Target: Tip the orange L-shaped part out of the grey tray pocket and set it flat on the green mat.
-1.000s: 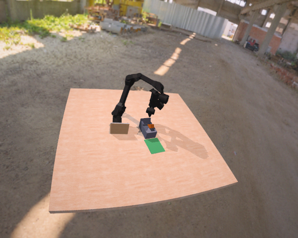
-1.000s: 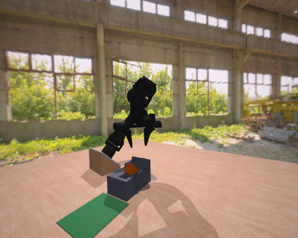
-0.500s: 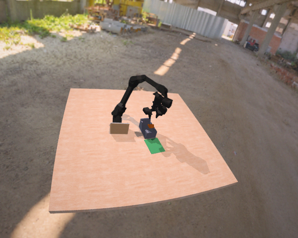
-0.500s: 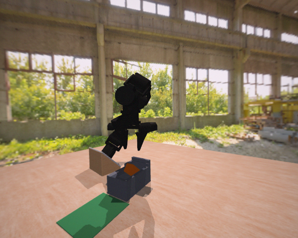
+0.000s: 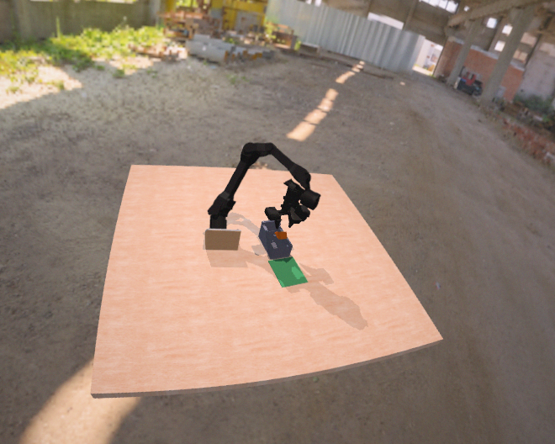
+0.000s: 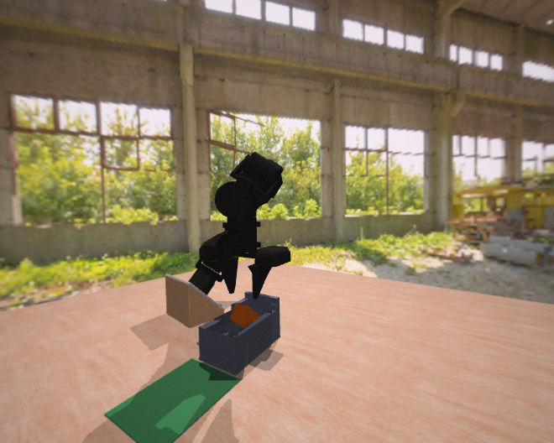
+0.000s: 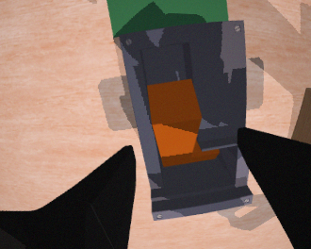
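Note:
The orange part (image 5: 281,235) (image 6: 243,315) (image 7: 175,105) is tilted in the grey tray (image 5: 280,252) (image 6: 221,347) (image 7: 203,209). Its end toward the green mat (image 5: 284,271) (image 6: 152,406) (image 7: 207,7) stands up out of the pocket. Its L-shaped end is low, at the tray side away from the mat. My gripper (image 5: 283,226) (image 6: 243,294) (image 7: 186,144) is open and empty above the tray. In the wrist view its fingertips lie left and right of the part, with gaps to it; the exterior view shows them higher than the part.
A tan slanted block (image 5: 222,240) (image 6: 177,299) (image 7: 303,124) stands beside the tray, near the arm's base. The mat lies close against the tray's short end. The tray's walls rise around the pocket.

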Controlling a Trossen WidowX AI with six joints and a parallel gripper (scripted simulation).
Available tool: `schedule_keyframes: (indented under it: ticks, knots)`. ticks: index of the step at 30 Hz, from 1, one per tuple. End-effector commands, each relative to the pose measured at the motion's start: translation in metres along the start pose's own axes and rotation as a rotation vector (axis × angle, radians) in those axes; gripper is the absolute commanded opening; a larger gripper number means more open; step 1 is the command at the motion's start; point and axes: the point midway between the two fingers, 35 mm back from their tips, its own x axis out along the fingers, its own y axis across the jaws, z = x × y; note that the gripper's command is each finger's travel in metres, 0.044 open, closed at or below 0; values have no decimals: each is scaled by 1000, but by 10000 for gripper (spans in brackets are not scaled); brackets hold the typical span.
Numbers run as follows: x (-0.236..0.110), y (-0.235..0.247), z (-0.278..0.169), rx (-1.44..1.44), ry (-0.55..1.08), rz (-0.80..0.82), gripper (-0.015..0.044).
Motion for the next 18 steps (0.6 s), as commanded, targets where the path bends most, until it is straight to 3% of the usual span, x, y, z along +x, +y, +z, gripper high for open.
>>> schedule_keyframes:
  ticks: [1, 18]
  knots:
    - [4, 1, 0, 5, -1, 9, 280]
    - [31, 2, 0, 5, -1, 10, 280]
